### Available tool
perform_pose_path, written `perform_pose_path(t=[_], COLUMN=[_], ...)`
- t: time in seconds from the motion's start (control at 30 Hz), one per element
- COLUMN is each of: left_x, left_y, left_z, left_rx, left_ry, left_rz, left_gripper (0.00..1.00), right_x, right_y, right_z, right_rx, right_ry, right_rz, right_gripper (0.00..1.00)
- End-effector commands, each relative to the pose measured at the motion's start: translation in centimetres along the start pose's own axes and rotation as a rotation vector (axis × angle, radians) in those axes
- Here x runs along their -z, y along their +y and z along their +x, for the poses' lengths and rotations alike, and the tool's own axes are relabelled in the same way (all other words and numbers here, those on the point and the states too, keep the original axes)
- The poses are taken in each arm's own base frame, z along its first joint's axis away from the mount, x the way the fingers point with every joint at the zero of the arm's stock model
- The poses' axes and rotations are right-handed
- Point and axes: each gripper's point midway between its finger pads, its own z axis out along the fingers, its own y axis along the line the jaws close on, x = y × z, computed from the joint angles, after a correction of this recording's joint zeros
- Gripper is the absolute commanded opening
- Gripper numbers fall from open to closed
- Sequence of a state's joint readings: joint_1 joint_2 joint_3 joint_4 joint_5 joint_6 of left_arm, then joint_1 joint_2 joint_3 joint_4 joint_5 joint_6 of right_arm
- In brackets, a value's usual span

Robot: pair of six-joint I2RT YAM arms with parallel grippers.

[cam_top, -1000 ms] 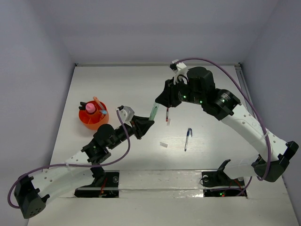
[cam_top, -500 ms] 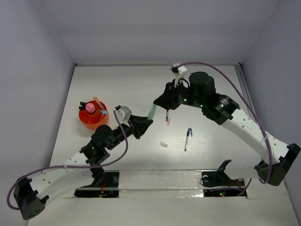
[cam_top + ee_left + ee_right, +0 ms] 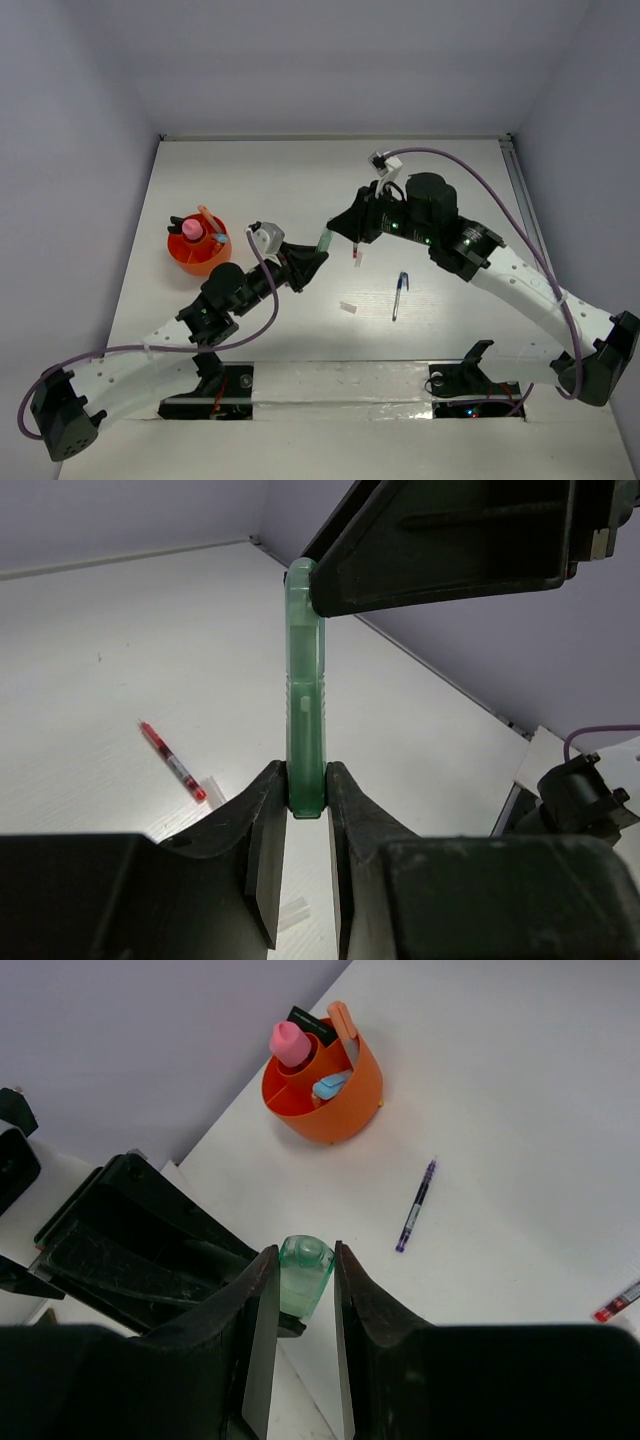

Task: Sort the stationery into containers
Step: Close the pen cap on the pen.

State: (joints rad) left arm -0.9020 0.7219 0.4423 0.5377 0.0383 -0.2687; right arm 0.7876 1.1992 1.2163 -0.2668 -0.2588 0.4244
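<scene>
Nearest the arm bases, a small white bit (image 3: 348, 307) and a blue pen (image 3: 399, 295) lie loose on the table (image 3: 450, 200), well apart from both sets of jaws. Just beyond them the left jaws are clamped shut on the near end of a slim translucent green piece (image 3: 304, 710), which sits squarely in the gap with a finger pressed against each flat side. From there the green piece runs up and away to its far end, where the right jaws are closed on it in the same way, so both arms grip it at once and it hangs clear of the table. A red pen (image 3: 356, 250) lies on the table just right of it, untouched. Off to the left stands the round orange pot (image 3: 198, 262), holding a pink-capped tube (image 3: 288, 1042), a pale blue cap (image 3: 330, 1085) and an orange stick (image 3: 343, 1022)
</scene>
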Motion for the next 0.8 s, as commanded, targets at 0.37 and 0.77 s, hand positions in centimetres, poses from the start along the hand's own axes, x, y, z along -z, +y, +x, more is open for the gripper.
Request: perform_pose_path(t=[0.37,0.77], left_x=[-0.3,1.4], left_y=[-2.7,-5.5], left_z=[-7.1,-5.4], left_rx=[0.11,0.335], left_ry=[-0.254,-0.22], left_rz=[0.088,0.259], left_gripper=[0.0,0.0], right_x=[1.4,5.6], right_y=[0.4,5.6], right_z=[1.1,-4.3], right_rx=[0.016,0.152], right_ry=[-0.056,-0.199], right_rz=[-0.03,-0.428], right_gripper=[0.68,0.98])
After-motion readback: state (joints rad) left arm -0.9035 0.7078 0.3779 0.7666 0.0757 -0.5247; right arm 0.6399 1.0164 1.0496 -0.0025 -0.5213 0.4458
